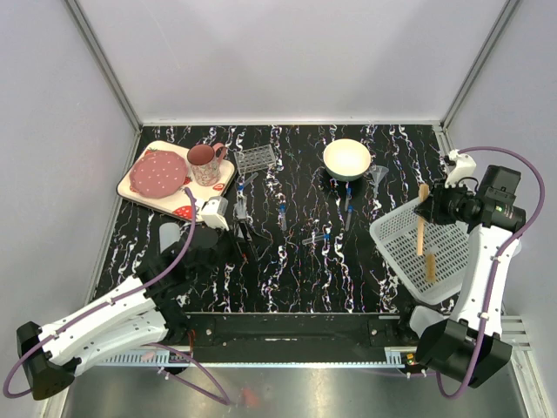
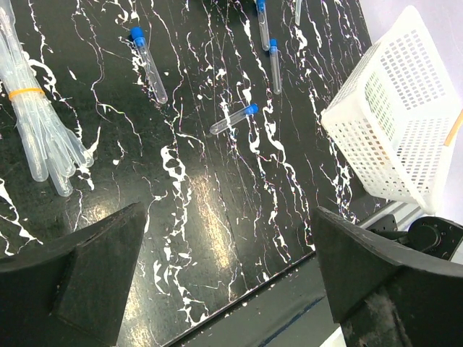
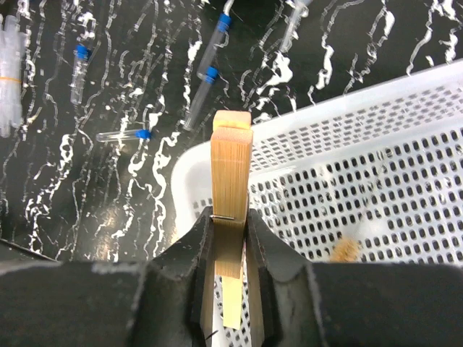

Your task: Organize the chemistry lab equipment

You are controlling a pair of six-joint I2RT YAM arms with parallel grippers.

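While the right gripper [image 3: 230, 238] pinches the wooden stick [image 3: 231, 159] near one end, the stick's long axis runs crosswise to the fingers. It hangs over the far wall of the white basket [image 3: 376, 166], where a second stick [image 1: 430, 266] lies. The left gripper [image 2: 228, 260], spread wide, is well apart beside the pipettes [image 2: 36, 137].

Clad in white shells along left arm [image 1: 104, 318] and right arm [image 1: 483, 279], black at joints and bases. Trailed by purple cables [image 1: 185, 246]. Tipped with matte black fingers [image 2: 94, 267].
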